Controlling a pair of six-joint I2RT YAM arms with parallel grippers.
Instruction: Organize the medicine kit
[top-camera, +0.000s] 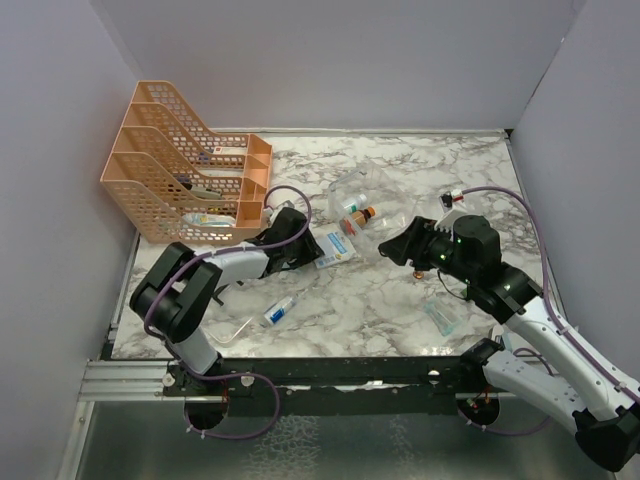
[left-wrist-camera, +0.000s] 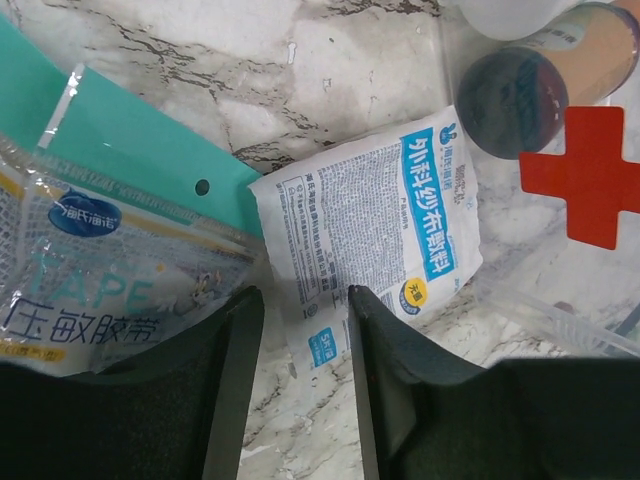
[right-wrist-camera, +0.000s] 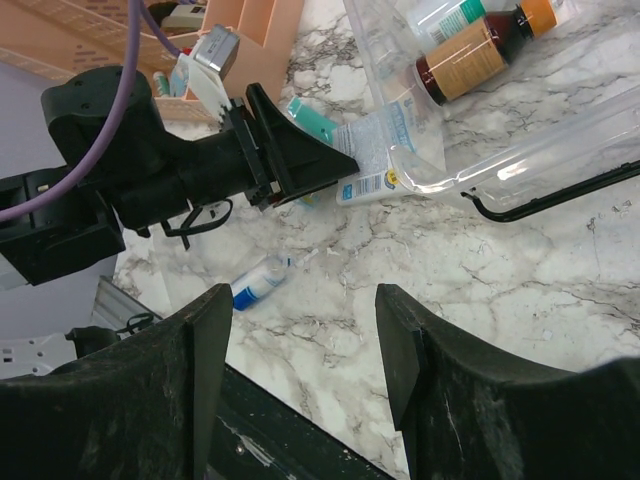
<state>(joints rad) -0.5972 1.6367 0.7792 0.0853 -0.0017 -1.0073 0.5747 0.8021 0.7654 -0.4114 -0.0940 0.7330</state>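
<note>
**Desk:** Where is the medicine kit?

**Photographer:** The clear plastic medicine kit (top-camera: 357, 187) lies open near the middle of the marble table (top-camera: 400, 300), toward the far side. It carries a red cross (left-wrist-camera: 598, 175). A brown bottle (right-wrist-camera: 470, 55) with an orange cap shows through its clear wall, with a second bottle beside it.

**Desk:** What lies just outside it?

**Photographer:** A white gauze packet (left-wrist-camera: 370, 240) with a blue label lies flat on the marble, its right edge against the kit's clear plastic. A teal-topped tape pack (left-wrist-camera: 110, 250) sits to its left, and their corners meet.

**Desk:** And the arms?

**Photographer:** The left gripper (left-wrist-camera: 302, 298) is low over the gauze packet. Its two fingers stand a narrow gap apart, astride the packet's lower corner. They are not closed on it, and whether a pad touches it cannot be told. The right gripper (right-wrist-camera: 300, 300) hangs to the right of the kit with its fingers spread wide and nothing between them.

**Desk:** Anything farther out?

**Photographer:** An orange file rack (top-camera: 180, 170) stands at the table's far left, with items in its slots. A small blue-and-white tube (top-camera: 279, 311) lies near the front edge by the left arm. A small clear packet (top-camera: 443, 316) lies near the right arm.
</note>
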